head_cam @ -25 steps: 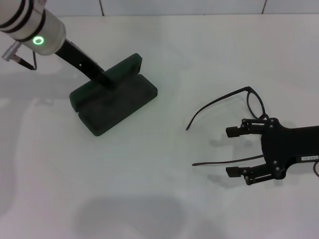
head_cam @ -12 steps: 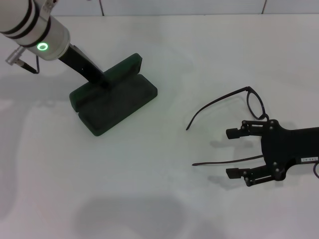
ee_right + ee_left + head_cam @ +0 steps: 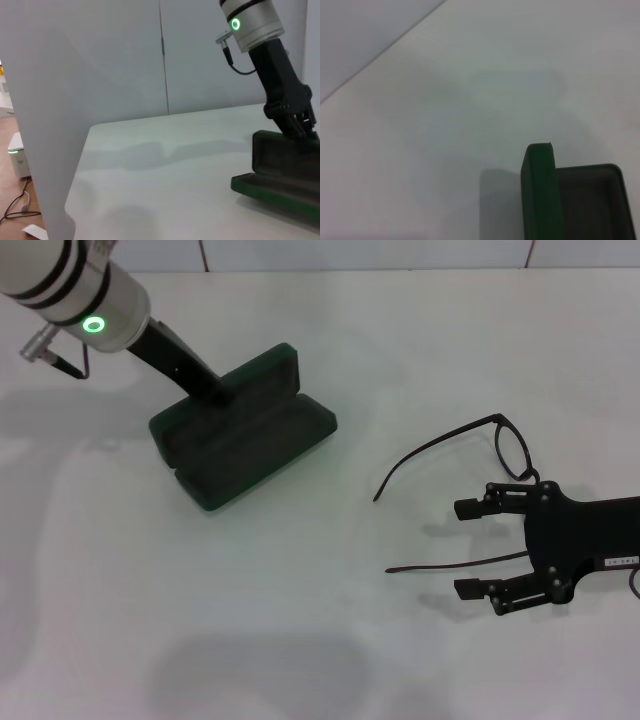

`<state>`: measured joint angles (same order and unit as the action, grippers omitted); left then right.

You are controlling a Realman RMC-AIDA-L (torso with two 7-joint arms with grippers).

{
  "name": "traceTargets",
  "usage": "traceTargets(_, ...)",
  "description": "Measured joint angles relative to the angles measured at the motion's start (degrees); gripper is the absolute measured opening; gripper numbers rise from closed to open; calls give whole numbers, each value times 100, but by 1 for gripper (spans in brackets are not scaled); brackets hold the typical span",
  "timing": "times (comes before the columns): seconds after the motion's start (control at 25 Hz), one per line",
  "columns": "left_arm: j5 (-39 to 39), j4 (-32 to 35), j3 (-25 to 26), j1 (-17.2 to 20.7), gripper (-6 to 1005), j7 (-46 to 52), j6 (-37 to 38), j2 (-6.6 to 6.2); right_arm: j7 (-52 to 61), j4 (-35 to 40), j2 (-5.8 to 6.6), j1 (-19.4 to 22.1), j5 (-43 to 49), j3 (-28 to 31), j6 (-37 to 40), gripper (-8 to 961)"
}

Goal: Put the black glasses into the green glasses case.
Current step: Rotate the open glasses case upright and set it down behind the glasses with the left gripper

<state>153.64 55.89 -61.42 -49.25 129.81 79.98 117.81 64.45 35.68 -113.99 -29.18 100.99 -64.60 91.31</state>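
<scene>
The black glasses [image 3: 470, 480] lie on the white table [image 3: 330, 640] to the robot's right, temple arms unfolded and pointing toward the middle of the surface, one lens ring visible beside the right gripper [image 3: 473, 547]. That gripper rests low over the table with its two fingers spread wide apart; the nearer temple arm runs between the fingertips, which do not close on it, and the gripper holds nothing.

Well apart, on the robot's left, the green glasses case [image 3: 245, 430] sits open on the table, its dark-lined tray facing up and its lid standing raised along the far edge. The left gripper [image 3: 215, 392] comes down at a slant onto the lid's back edge; whether its fingers are spread or closed on the lid cannot be made out from the head view, and the left wrist view shows only the case's green rim [image 3: 538, 195] and lining. The right wrist view shows the case [image 3: 280, 185] and the left arm [image 3: 280, 80] above it.
</scene>
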Motion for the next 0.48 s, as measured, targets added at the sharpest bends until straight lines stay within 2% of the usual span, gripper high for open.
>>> traceTargets(0.04, -2, 41, -1, -2, 229, 28, 27, 14, 0, 0, 0, 0, 0, 0, 0, 869)
traceTargets(0.28, -8, 92, -1, -71, 194, 125, 159, 17, 1, 0, -8, 1, 0, 0, 1, 869)
traceTargets(0.48, -281, 106, -9, -58, 194, -630, 129, 99, -12, 0, -9, 19, 0, 0, 1, 869)
